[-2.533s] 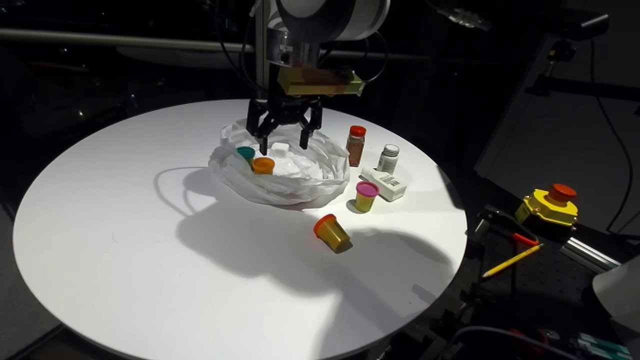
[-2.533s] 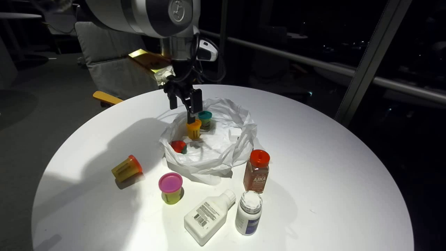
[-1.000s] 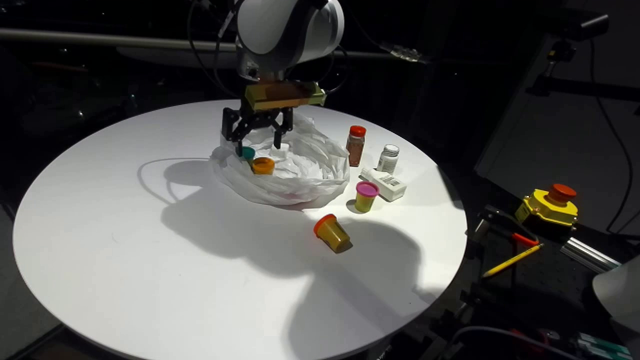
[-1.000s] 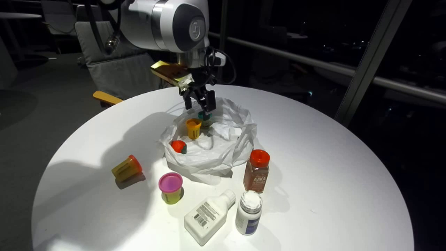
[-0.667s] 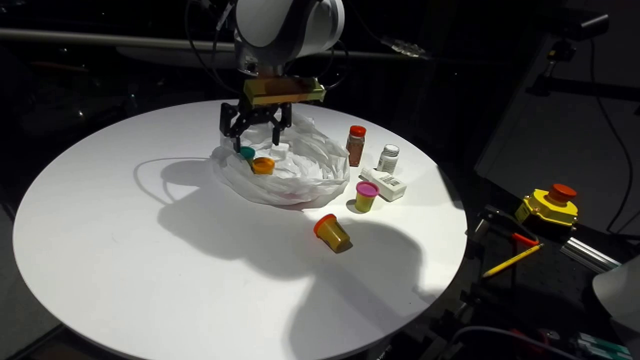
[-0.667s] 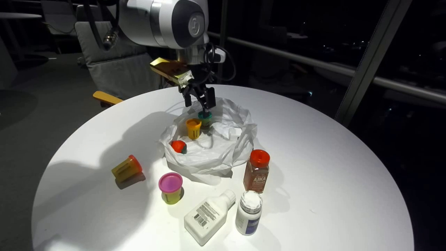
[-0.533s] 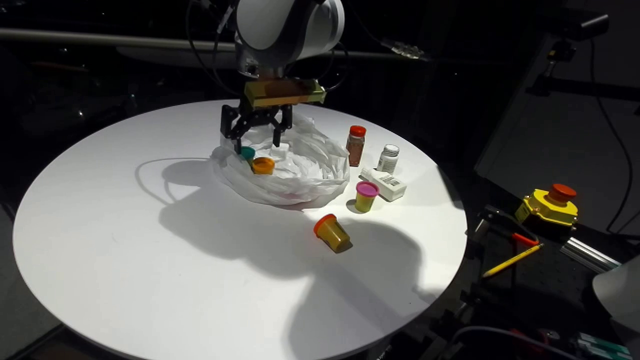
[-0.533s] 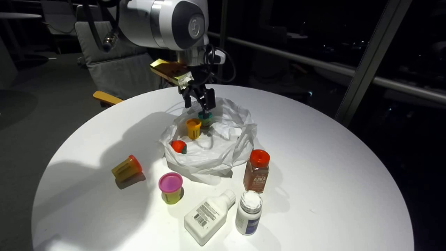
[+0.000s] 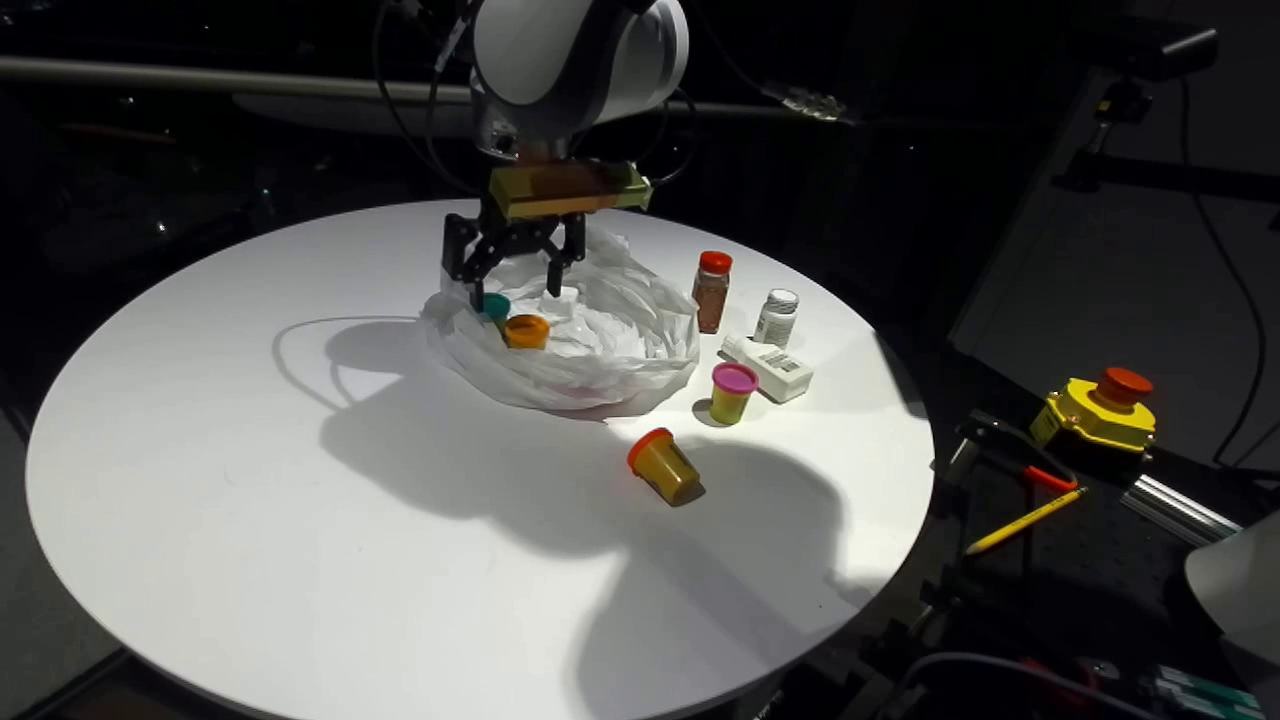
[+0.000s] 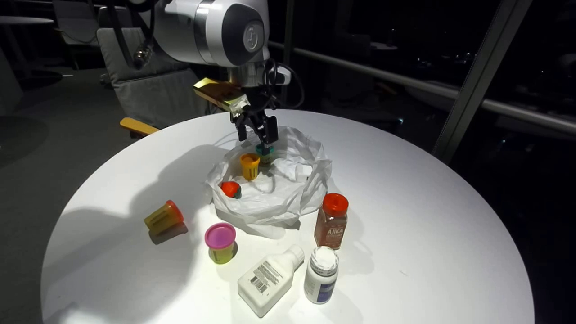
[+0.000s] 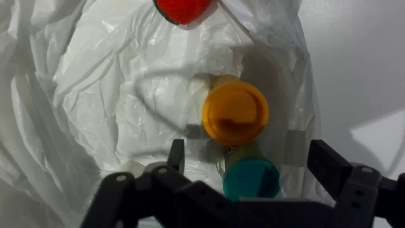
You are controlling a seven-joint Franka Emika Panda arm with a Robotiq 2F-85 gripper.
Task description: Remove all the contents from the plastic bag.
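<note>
Gripper is above the plastic bag, jaws spread wide, nothing held. Teal cup is inside the bag, near its wall, likely next out. Key relation: cup is below the jaws, about midway across the gap in the wrist view, lid a bit to the palm side. Looks upright, long axis roughly along the approach, so a straight drop should straddle it, maybe after a small nudge. Can't tell if a jaw touches the lid. Risks: orange cup just beside it in the bag, and the outer jaw shows over the bag's edge, so closing could catch plastic. Also in the bag: red piece, white block. Outside the bag: pink-lidded cup upright, red-lidded cup on its side, brown bottle and small white bottle standing, flat white bottle lying down. I'd call it about half done, unless the folds hide more
</note>
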